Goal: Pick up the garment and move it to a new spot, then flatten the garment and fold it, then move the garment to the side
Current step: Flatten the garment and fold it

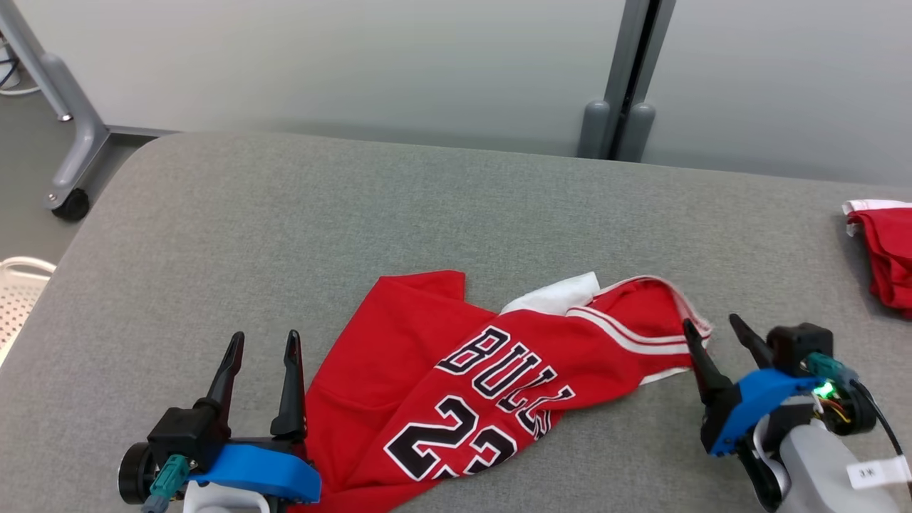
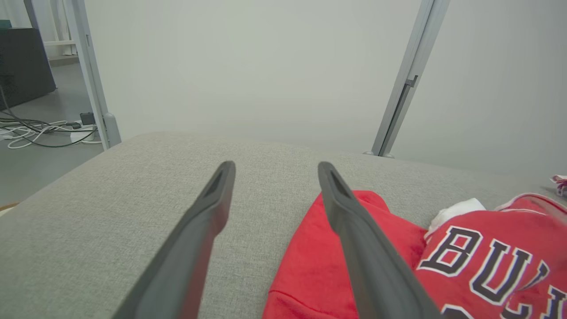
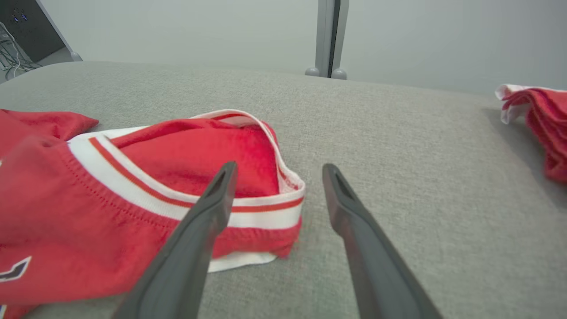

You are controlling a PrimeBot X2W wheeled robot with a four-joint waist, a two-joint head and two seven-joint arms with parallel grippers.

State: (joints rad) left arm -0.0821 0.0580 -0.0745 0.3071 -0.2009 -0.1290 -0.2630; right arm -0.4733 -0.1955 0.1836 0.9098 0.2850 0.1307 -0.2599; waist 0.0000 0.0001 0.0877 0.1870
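Observation:
The garment (image 1: 456, 370) is a red basketball jersey with black-and-white lettering and white trim, lying crumpled on the grey padded table (image 1: 285, 214). My left gripper (image 1: 263, 345) stands open at the jersey's left edge, its right finger over the red cloth (image 2: 310, 270). My right gripper (image 1: 714, 329) is open at the jersey's right end, nothing between its fingers. The white-trimmed strap (image 3: 266, 177) bunches just beyond and left of the right gripper (image 3: 278, 170), with the left finger (image 3: 212, 208) against its folded edge.
Another red and white cloth (image 1: 887, 249) lies at the table's far right edge, also seen as a folded red cloth (image 3: 538, 124). A grey post (image 1: 627, 71) stands behind the table, a wheeled frame leg (image 1: 68, 142) on the floor at left. Cables (image 2: 40, 130) lie on the floor.

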